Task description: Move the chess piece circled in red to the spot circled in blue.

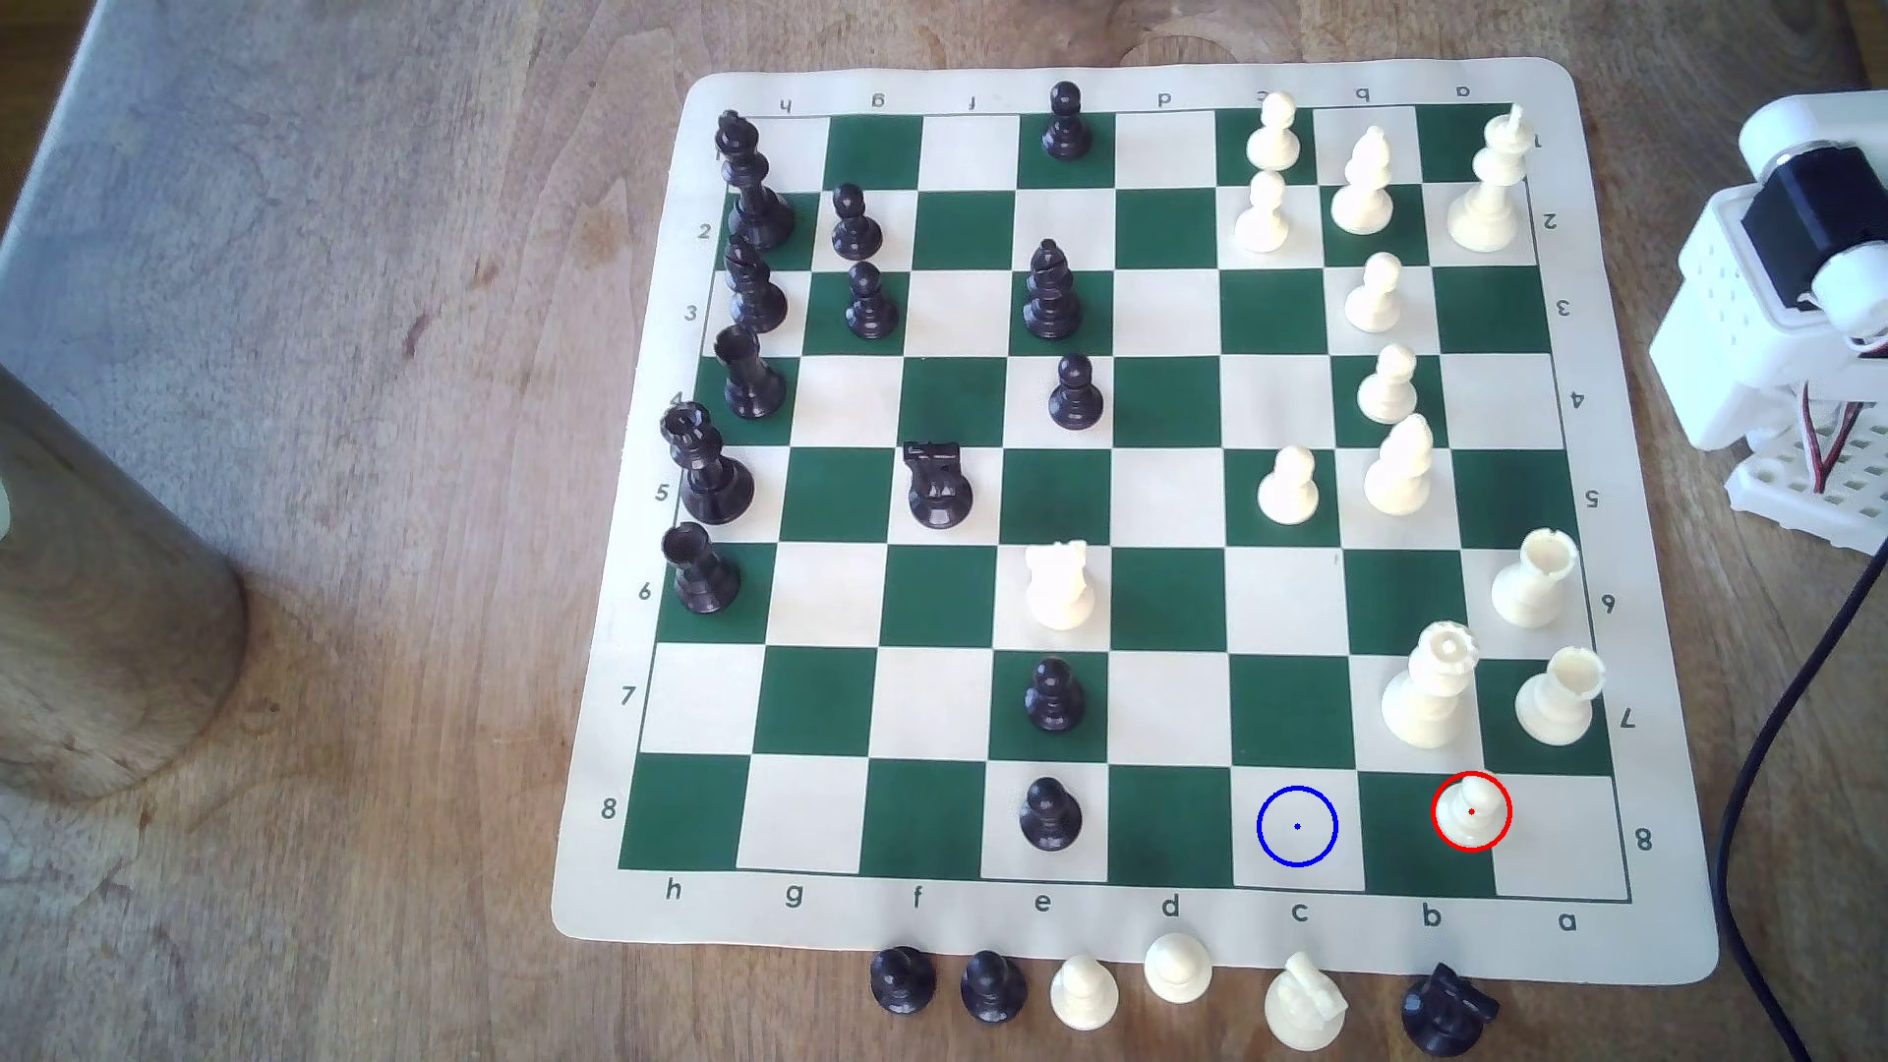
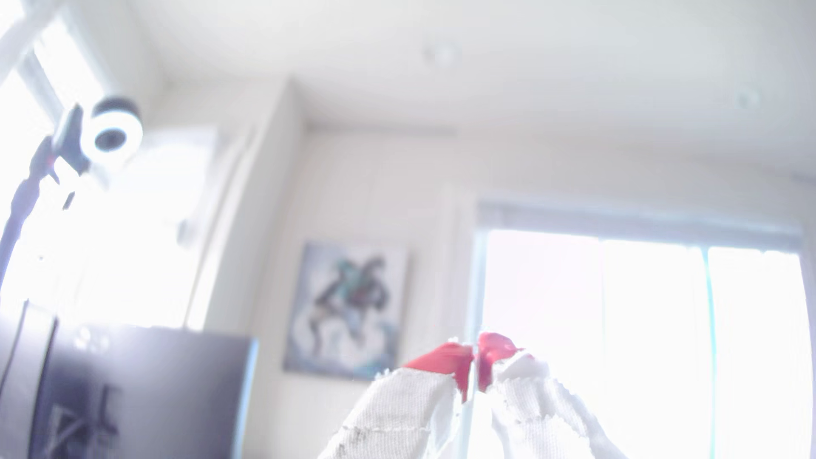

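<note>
Wooden table (image 1: 358, 511) fills your exterior view, and on it lies the green-and-cream chess mat (image 1: 1124, 490), taking the centre and right of the frame. At the right edge you see the white arm base (image 1: 1788, 337), off the mat, with a black cable (image 1: 1778, 735) running down beside it. Your chess piece (image 1: 1471, 809), the red-ringed cream pawn, stands low on the right, on the line between the b and a squares of row 8. The spot (image 1: 1296, 826), ringed in blue, is the cream c square in that same row, just left of the pawn's green square. In your wrist view the gripper (image 2: 476, 366) points up at a bright room, its red fingertips (image 2: 446, 359) pressed together on nothing.
</note>
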`<state>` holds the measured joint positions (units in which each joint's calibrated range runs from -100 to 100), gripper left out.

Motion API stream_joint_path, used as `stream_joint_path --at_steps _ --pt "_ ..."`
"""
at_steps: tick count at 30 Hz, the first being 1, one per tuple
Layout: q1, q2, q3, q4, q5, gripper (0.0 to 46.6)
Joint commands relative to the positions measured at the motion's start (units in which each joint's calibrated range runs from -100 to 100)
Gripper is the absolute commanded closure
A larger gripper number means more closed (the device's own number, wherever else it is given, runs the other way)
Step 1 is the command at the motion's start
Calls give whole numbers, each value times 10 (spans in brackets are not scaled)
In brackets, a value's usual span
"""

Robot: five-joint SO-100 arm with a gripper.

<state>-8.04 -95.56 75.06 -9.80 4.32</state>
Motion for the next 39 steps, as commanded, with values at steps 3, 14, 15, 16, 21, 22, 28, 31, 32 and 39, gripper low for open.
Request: stream_joint_path --at_steps 3,14,15,16,21,22,28,31,32,39 --pt "-7 3 -129 299 -8 464" --pt "-124 86 -292 654 -10 334" --pt "-137 94 -299 672 -12 325" --pt "-153 109 -314 702 -15 319" --pt "-233 225 -381 805 -45 283" --pt "-242 259 -377 806 -51 276" --pt "-257 372 -379 815 -59 291" --pt "-277 419 -391 832 -59 293" --pt "-281 431 -391 832 -59 292" --pt "-292 496 -362 826 -71 291"
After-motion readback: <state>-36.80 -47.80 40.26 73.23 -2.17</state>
